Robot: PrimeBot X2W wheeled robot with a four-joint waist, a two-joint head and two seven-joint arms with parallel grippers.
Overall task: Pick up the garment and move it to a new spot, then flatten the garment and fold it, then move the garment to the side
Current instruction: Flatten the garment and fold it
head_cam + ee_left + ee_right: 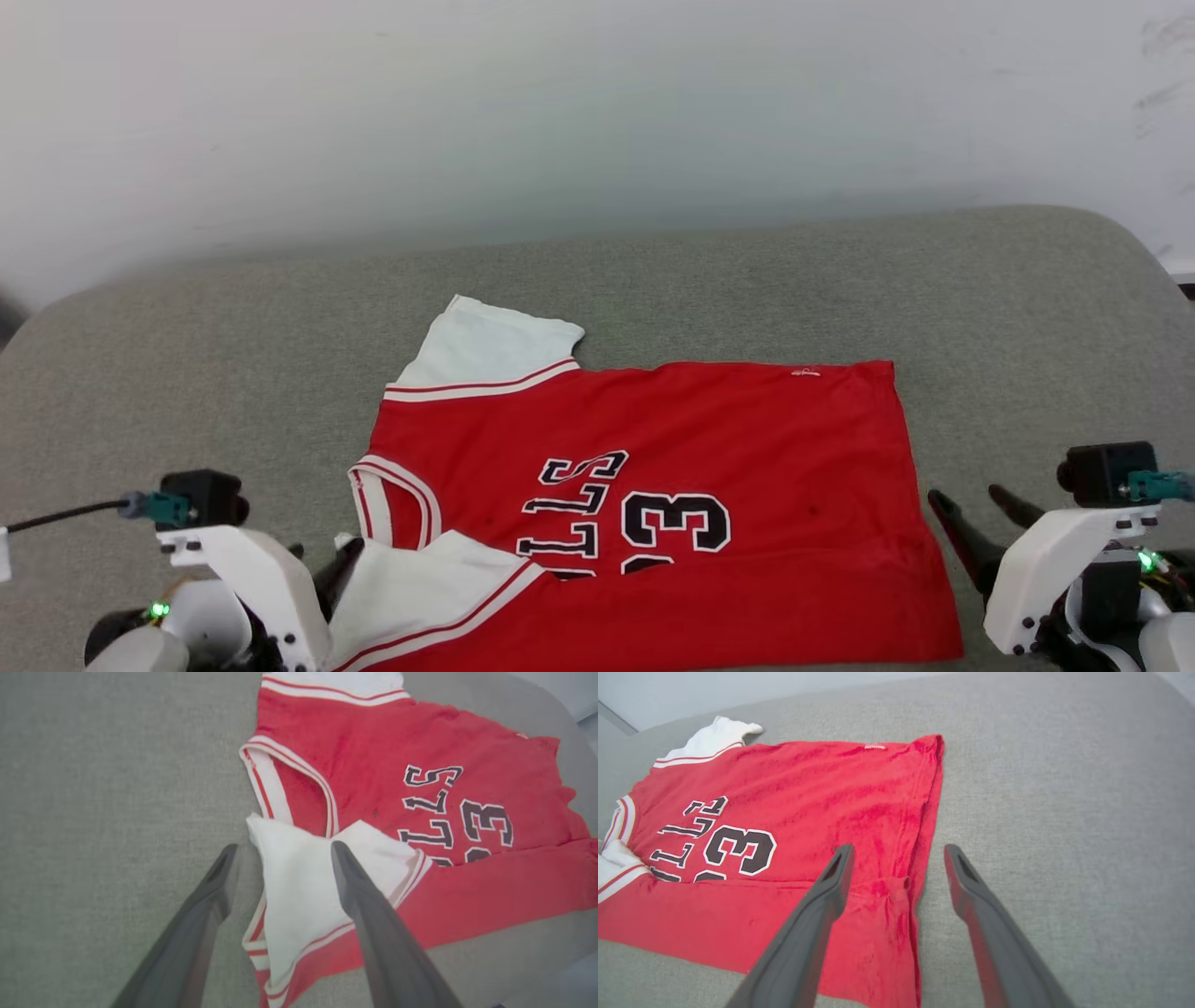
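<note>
Garment [691,439] flat on grey table [187,373], near edge folded over, left tool [285,851] and right tool [899,851] both open and empty; pinch sleeve [299,891] and hem [924,826] level, probably folding evenly.

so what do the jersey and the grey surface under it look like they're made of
Jersey: soft cloth, likely a knit, maybe synthetic; it lies limp, creases, and its red shows a patchy, faintly plush sheen. Grey surface: matte woven upholstery fabric, judging by the fine heathered grain and rounded, padded-looking corners.
</note>
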